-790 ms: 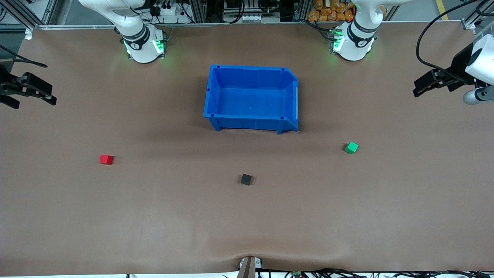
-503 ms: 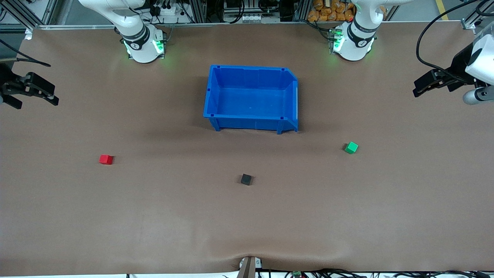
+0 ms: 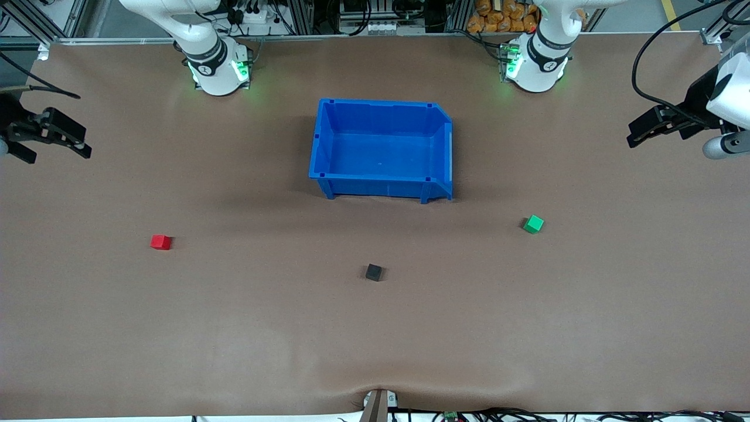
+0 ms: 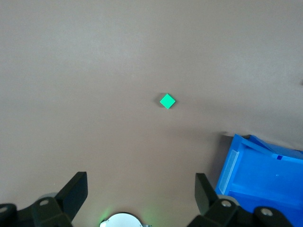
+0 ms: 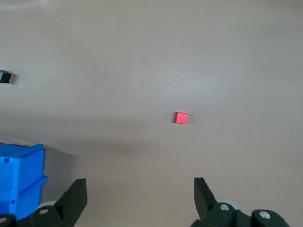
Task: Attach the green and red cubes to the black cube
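3 matte cubes (green (image 3: 533, 224), red (image 3: 160, 242), black (image 3: 374, 272)).

Wide brown matte table (image 3: 234, 328), evenly lit, aluminium frame rails (image 3: 304, 17) and tangled cables (image 3: 363, 14) along its robot-side edge

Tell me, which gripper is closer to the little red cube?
Right. The right gripper is up over that end of the table as the red cube; the left gripper hangs over the table's left-arm end.
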